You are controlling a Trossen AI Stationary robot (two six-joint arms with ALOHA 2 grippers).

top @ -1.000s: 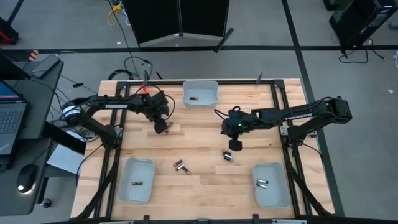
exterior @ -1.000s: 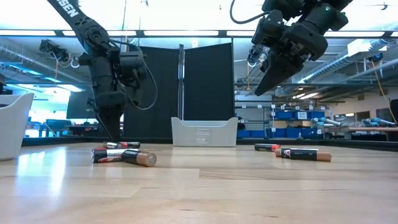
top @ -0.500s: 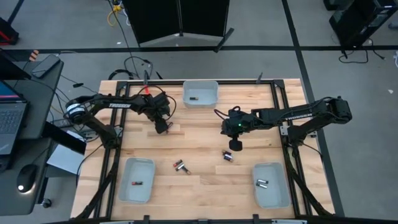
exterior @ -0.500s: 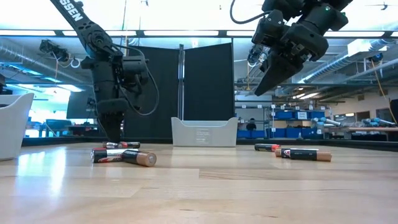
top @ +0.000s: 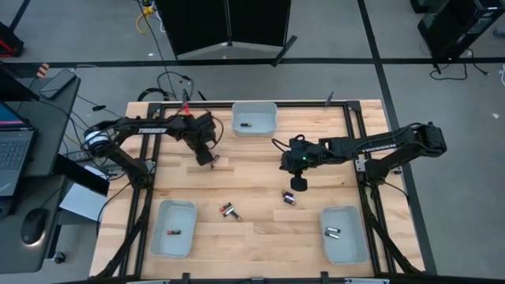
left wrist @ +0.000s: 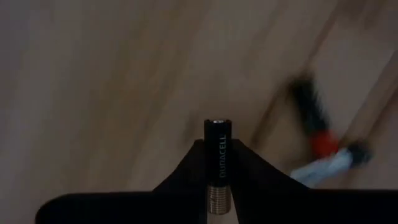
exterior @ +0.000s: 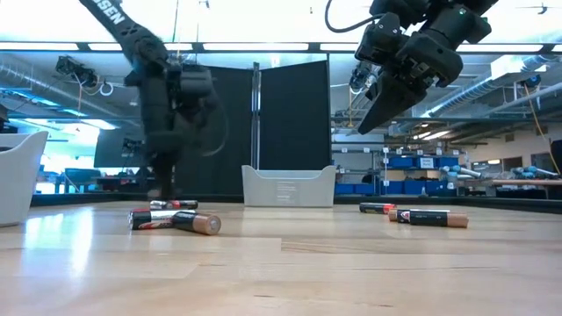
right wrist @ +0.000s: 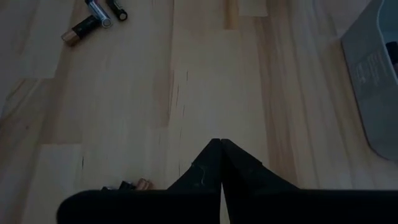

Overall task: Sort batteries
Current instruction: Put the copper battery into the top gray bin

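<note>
My left gripper (top: 208,160) is over the table's far left part, shut on a black battery with a copper end (left wrist: 217,163). My right gripper (top: 300,184) hangs shut and holds nothing, raised above the table's middle right (exterior: 364,127). Three batteries (top: 229,211) lie on their sides near the table's middle. Another three lie just on the near side of my right gripper. The far tray (top: 254,118) holds a dark battery, the near left tray (top: 173,229) a red one, and the near right tray (top: 343,234) silver ones. My left gripper pinches the black battery between its two fingertips, on the battery's sides about mid-length (left wrist: 219,177). The fingers come from above and lie across it. Its black end (left wrist: 217,127) sticks out past the fingers. In the low view the fingers (exterior: 163,186) stand a little above the tabletop.
The wooden tabletop (top: 260,170) has a black frame around it, with bare wood between the trays. The left wrist view shows a black-and-red battery (left wrist: 314,118) and a silver one (left wrist: 329,163) lying beyond the held battery.
My left gripper has risen a little from the tabletop and shifted slightly toward the far edge; its arm is blurred by the motion in the low view. The batteries lying on the table have stayed where they were.
</note>
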